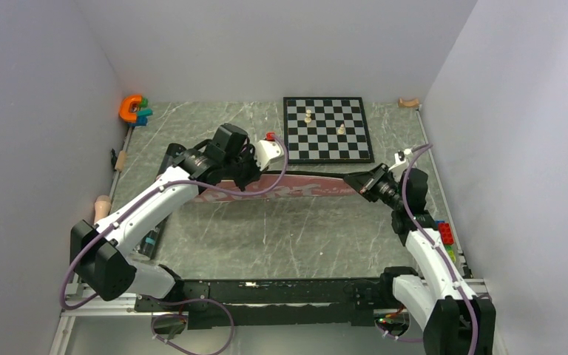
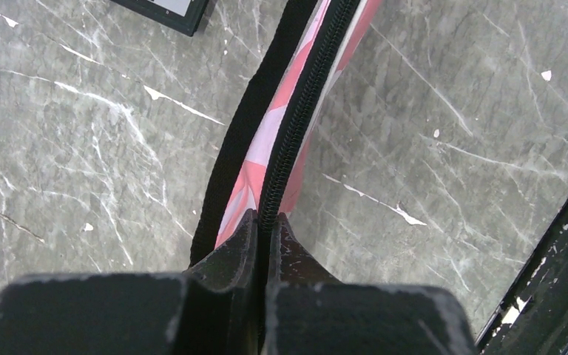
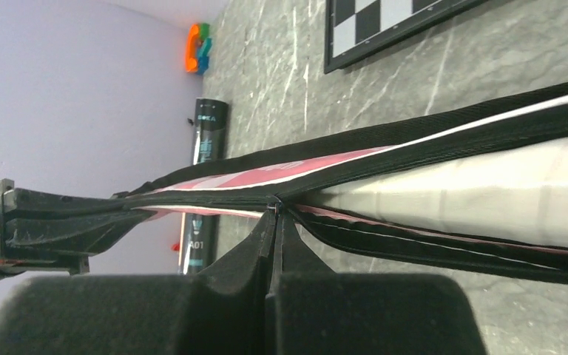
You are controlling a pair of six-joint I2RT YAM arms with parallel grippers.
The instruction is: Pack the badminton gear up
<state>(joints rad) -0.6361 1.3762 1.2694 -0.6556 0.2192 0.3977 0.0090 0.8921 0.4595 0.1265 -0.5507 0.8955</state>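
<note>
The long pink bag hangs stretched between my two grippers above the table. My left gripper is shut on the bag's black zipper edge, with the black strap running beside it. My right gripper is shut on the zipper pull. Behind that pull the bag gapes open, and its white lining shows inside. Towards my left gripper the zipper looks closed. The long black tube lies on the table by the left wall, outside the bag.
A chessboard with two pale pieces lies at the back. An orange C-shaped toy sits in the back left corner. Coloured bricks lie by the right wall. A small wooden piece rests in the back right corner.
</note>
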